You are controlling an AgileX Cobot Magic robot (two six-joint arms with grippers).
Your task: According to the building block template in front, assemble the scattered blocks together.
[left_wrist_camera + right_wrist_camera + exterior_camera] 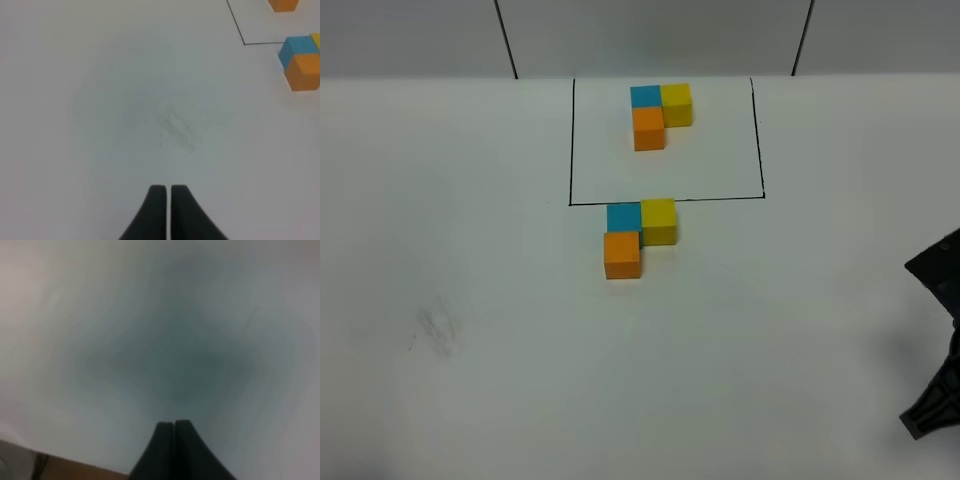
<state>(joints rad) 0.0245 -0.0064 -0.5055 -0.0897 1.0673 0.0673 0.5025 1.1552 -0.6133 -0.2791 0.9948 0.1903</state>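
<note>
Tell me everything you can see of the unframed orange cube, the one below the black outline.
The unframed orange cube is a small, plain, matte block with sharp edges, resting flat on the white table just outside the black outline. It is the nearest piece of an L-shaped trio: its far face meets the blue cube, and the yellow cube sits diagonally beyond, beside the blue one. The left wrist view also shows it against the blue cube. No gripper touches it.
</note>
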